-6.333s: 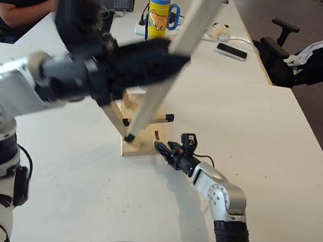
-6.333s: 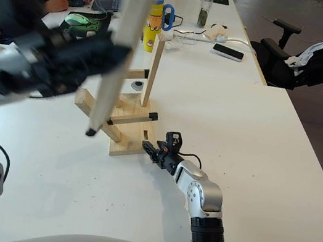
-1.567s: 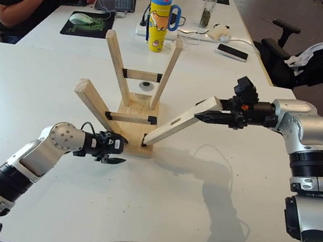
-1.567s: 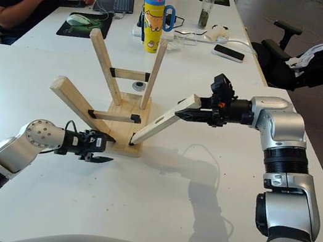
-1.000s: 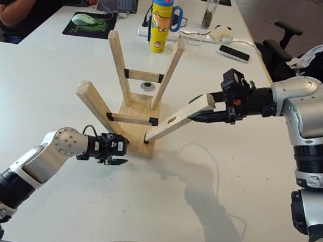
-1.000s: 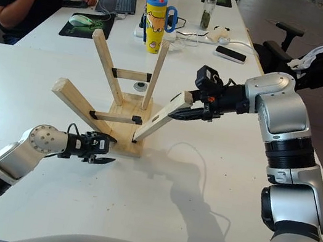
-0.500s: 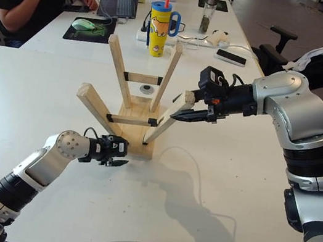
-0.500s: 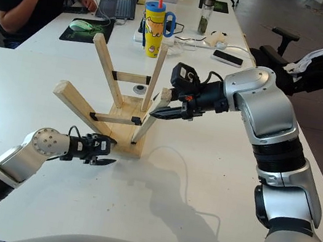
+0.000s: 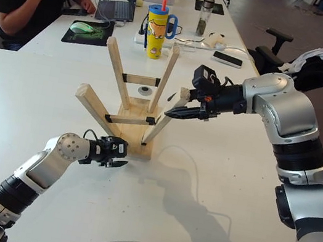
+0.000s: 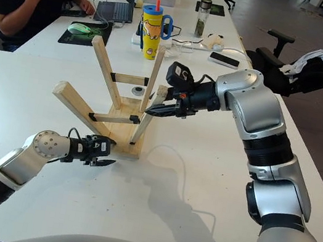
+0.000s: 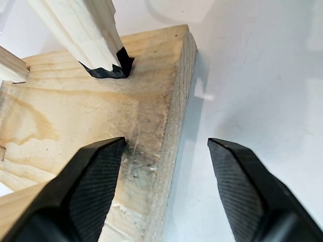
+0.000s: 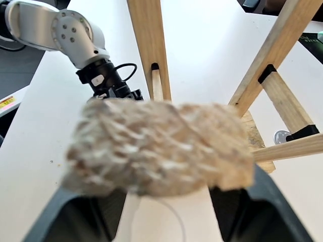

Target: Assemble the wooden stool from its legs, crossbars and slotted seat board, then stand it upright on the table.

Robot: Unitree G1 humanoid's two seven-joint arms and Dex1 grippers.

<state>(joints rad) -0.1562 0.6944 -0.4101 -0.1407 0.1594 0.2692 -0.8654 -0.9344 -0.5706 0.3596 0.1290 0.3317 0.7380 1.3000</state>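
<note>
Pale wood, mostly joined already. Nearest, found the left pincer released, one finger over the near corner of the board and the other over the bare counter, straddling the edge without clamping it. Saw the board lying flat on the counter, underside up, hence an inverted stool.

Just beyond, saw the right pincer clenched on the top end of the fourth leg, with the foot of that leg down at the board's near corner and the leg leaning outward. Could not confirm full seating of that foot.

Counted three more legs planted in the board: a left leg slanting away to the left, and two back legs farther off. Noted a front crossbar running from the left leg toward the fourth leg, dark-capped free end close beside it; could not tell whether joined. Noted a back crossbar bridging the back legs.

Judged the build well past halfway, with three legs and at least one crossbar done. Judged as left: seating the fourth leg, mating it with the front crossbar, then flipping the stool onto its feet.
</note>
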